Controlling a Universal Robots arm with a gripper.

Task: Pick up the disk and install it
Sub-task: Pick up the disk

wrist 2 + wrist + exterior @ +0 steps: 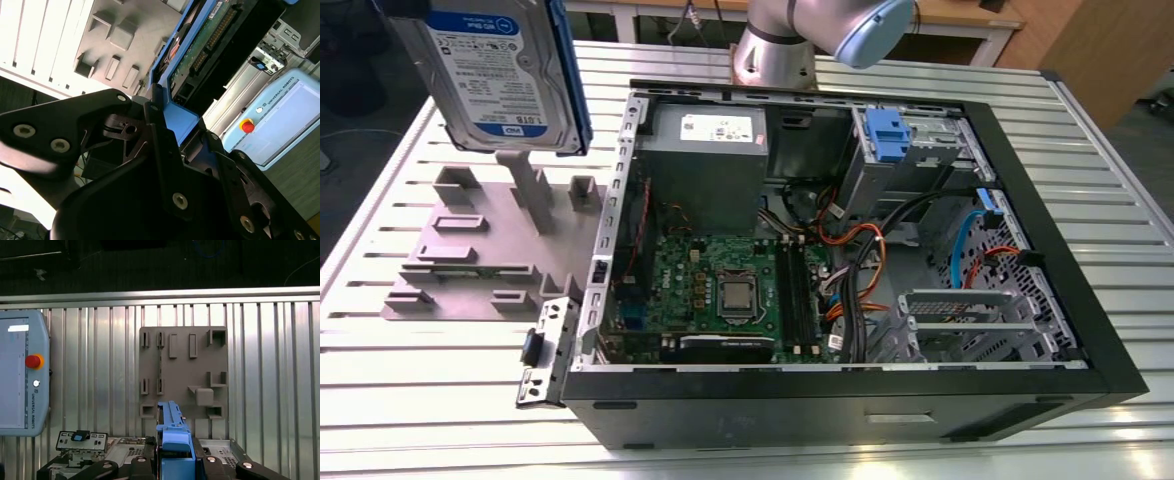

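While the slatted table (427, 400) carries the open computer case (854, 405) and the grey fixture plate (480, 255) beside it, the disk (500, 75) hangs above that plate, its blue frame (174, 437) pinched between the fingers (159, 150) of the gripper (180, 120).

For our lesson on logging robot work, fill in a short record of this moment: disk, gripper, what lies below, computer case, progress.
disk: upright, lifted, label toward the exterior view
gripper: shut on the disk
below disk: grey fixture on the table
computer case: open, at the exterior view's right of the fixture
progress: disk outside the case, not installed
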